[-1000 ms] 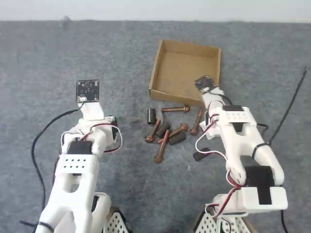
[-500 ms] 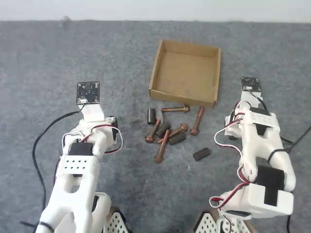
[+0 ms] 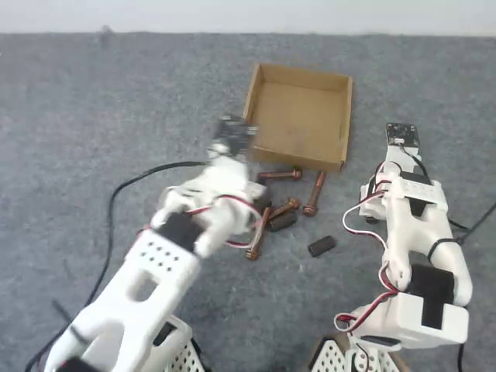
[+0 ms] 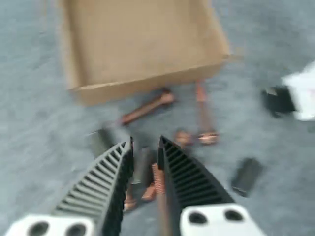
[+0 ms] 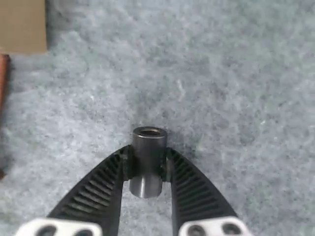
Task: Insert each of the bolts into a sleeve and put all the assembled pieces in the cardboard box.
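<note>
Fuzzy grey carpet (image 5: 231, 69), smooth cylindrical sleeve (image 5: 147, 162)

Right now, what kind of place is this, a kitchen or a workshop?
Likely a robot practice table: two white arms on a grey mat, loose bolts, a cardboard box, and black sleeves.

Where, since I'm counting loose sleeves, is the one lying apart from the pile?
In the high view the lone sleeve lies on the grey mat, between the bolt pile and the right arm.
</note>
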Tool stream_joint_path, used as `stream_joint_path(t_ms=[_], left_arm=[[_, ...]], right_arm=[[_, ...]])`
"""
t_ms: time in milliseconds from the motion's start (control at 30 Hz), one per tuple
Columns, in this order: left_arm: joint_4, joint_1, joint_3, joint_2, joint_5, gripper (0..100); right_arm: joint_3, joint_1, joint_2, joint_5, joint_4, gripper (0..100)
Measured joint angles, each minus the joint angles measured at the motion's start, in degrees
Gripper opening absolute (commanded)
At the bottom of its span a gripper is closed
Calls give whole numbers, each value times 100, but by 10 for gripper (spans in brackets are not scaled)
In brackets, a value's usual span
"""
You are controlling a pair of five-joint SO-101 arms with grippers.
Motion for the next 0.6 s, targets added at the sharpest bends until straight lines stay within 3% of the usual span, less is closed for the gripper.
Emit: stream_joint_path(t_ms=[233,600], left_arm=[[0,642,-1310,2180,123,83],[-791,1196,-2602,4659,123,84]], right_arm=[[0,44,0,-9,-44,6],[9,360,0,-352,-105,6]])
